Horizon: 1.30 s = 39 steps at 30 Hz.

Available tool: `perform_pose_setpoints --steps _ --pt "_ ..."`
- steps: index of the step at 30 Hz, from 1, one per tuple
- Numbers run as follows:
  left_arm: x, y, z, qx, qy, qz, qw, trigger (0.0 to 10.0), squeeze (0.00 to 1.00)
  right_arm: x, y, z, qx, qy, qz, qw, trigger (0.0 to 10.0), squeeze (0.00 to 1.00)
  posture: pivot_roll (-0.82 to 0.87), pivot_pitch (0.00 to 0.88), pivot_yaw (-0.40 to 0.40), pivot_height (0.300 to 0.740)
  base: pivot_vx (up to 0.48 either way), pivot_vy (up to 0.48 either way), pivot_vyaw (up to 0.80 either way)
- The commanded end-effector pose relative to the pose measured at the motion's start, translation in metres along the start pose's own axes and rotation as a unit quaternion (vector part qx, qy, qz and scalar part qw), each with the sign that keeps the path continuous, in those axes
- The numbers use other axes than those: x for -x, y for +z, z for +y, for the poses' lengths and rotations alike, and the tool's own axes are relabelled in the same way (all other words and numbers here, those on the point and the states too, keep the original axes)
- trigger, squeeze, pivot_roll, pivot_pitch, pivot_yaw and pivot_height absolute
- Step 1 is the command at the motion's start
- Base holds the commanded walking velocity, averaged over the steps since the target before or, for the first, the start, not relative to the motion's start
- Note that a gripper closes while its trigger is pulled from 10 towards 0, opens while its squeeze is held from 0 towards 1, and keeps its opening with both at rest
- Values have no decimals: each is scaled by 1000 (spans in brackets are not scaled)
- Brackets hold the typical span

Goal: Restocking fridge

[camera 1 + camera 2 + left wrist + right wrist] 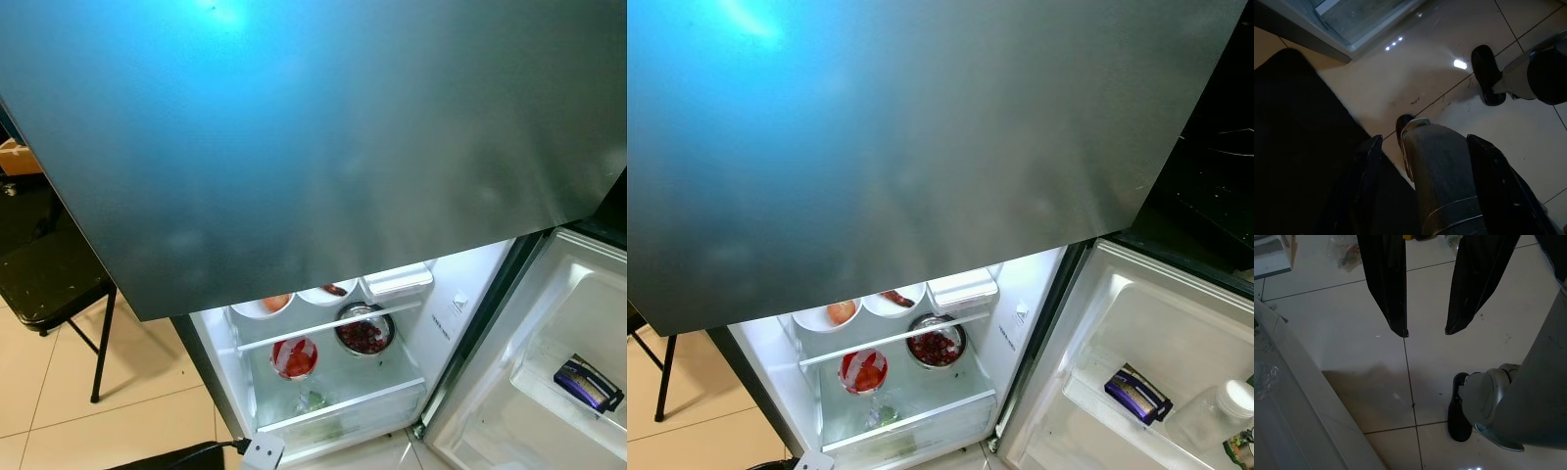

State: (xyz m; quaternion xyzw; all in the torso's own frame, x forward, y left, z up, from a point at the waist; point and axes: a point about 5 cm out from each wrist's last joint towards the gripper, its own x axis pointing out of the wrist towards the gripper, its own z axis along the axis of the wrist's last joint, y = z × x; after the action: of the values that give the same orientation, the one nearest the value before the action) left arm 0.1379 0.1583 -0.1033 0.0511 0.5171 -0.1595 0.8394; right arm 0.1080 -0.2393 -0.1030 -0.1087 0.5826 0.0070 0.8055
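The fridge's grey upper door (pixel 294 147) is shut and its lit lower compartment (pixel 323 416) stands open. On the top shelf sit two white bowls (pixel 265 306) and a white box (pixel 397 281). Below them are a steel bowl of red food (pixel 363 329) and a red wrapped item (pixel 294 357). The open door (pixel 549 323) on the right holds a purple packet (pixel 585 384) and a plastic jar (pixel 1225 406). My left gripper (pixel 1425 139) hangs open over the floor beside my leg. My right gripper (pixel 1425 332) also hangs open above the tiles, holding nothing.
A black chair (pixel 49 279) stands to the fridge's left. A dark mat (pixel 1298 147) lies before the fridge. My feet (pixel 1459 411) rest on the tiles. A plastic bag (pixel 1347 252) lies on the floor beyond the right fingers.
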Motion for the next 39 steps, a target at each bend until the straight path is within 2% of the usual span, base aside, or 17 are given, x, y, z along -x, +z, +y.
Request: perform_pose_setpoints --steps 1,12,22,26,29,39 --pt "0 -2 -1 3 -1 5 1000 10000 0 0 -1 0 3 -1 3 1000 10000 0 -8 0 -52 740 0 0 0" --pt "1 1 4 17 8 -1 1000 10000 0 0 3 -3 5 -4 -1 1000 10000 0 -8 0 -43 740 0 0 0" --pt "4 1 16 14 20 2 1000 10000 0 -1 2 3 -7 0 -2 1000 10000 0 -27 0 -33 740 0 0 0" --pt "2 7 14 28 21 -8 999 10000 0 0 2 1 -2 -2 1 1000 10000 0 -29 0 -26 740 0 0 0" --pt "1 8 11 34 17 -11 999 10000 0 0 4 -2 -14 -7 -4 1000 10000 0 -30 0 -27 740 0 0 0" --pt "4 -1 16 44 25 -1 999 10000 0 1 14 -15 -11 -19 -14 1000 10000 0 -52 0 -18 740 0 0 0"
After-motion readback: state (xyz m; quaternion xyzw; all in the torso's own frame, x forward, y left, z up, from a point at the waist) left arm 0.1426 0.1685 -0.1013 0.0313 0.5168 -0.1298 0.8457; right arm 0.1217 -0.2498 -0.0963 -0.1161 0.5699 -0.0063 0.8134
